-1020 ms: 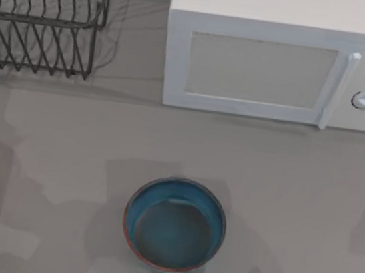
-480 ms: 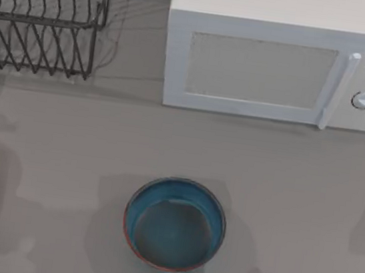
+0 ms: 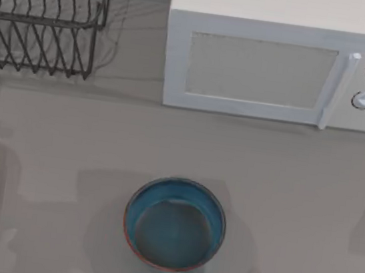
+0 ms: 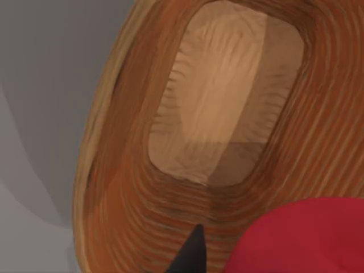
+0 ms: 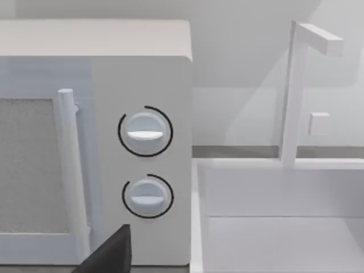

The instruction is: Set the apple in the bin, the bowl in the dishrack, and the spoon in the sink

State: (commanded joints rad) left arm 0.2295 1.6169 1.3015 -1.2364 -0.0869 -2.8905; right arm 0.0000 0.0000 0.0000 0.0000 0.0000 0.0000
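Note:
The red apple [image 4: 301, 239] hangs close to the left wrist camera, over the open mouth of the wooden brown bin [image 4: 114, 170]. My left gripper [image 4: 250, 259] is shut on it, and one dark fingertip [image 4: 192, 256] shows beside it. The teal-blue bowl [image 3: 174, 224] with its reddish-brown rim stands upright at the table's front middle. The black wire dishrack [image 3: 43, 17] sits at the back left. My right gripper [image 5: 116, 259] shows one dark fingertip in front of the microwave, beside the white sink [image 5: 273, 227]. The spoon is out of view.
A white microwave [image 3: 280, 62] fills the back middle and right, its two dials [image 5: 145, 132] toward the sink. A white faucet [image 5: 296, 91] rises behind the sink. Arm shadows lie on the table's front left.
The bowl, dishrack and microwave have not moved. The shadows on the front left of the table have shifted slightly.

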